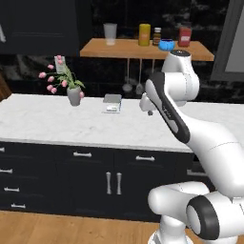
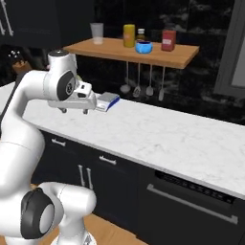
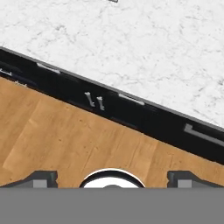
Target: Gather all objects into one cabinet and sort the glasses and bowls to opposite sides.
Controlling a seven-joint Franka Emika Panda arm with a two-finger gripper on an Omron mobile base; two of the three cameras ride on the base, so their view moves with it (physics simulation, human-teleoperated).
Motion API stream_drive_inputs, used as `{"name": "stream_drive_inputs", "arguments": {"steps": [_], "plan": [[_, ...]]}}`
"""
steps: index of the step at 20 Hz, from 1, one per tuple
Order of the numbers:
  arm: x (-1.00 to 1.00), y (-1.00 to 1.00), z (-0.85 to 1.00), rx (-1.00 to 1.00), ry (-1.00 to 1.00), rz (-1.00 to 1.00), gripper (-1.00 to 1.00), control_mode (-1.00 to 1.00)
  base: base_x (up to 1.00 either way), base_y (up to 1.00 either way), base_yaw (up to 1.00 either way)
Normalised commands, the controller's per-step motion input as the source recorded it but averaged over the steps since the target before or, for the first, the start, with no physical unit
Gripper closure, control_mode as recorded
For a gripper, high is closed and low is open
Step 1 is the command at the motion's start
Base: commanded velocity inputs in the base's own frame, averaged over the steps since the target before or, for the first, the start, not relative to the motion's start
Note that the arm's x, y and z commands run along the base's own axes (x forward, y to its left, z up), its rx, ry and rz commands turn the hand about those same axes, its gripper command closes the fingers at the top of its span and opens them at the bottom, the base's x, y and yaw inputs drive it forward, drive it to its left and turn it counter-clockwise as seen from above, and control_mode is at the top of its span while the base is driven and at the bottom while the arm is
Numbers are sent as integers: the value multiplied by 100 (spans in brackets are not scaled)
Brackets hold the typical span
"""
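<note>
On the light wooden shelf (image 1: 138,48) stand a cream cup (image 1: 110,33), a glossy blue bowl (image 1: 166,45) and a red canister (image 1: 185,34). From the right base view, the same cup (image 2: 97,32), blue bowl (image 2: 143,46) and red canister (image 2: 168,39) line up along the shelf. The black wall cabinet (image 1: 38,24) hangs at the upper left with its door closed. My gripper (image 2: 74,111) hovers over the floor in front of the marble counter, well below the shelf, open and holding nothing. Its fingertips (image 3: 41,179) point down at the counter edge and the floor.
A pink-flowered vase (image 1: 71,90) and a small grey-blue box (image 1: 112,102) sit on the counter (image 1: 57,121). A yellow jar (image 1: 144,34) and a small bottle (image 1: 157,35) share the shelf. Utensils (image 2: 139,81) hang under it. Dark drawers (image 1: 81,176) lie below the counter.
</note>
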Motion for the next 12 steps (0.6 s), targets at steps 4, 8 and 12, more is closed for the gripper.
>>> {"name": "stream_drive_inputs", "arguments": {"steps": [4,8,12], "plan": [[0,0,0,0,0,0,-100,100,37,62,-39],[0,0,0,0,0,0,-100,100,50,61,-31],[0,0,0,0,0,0,-100,100,44,10,-26]]}}
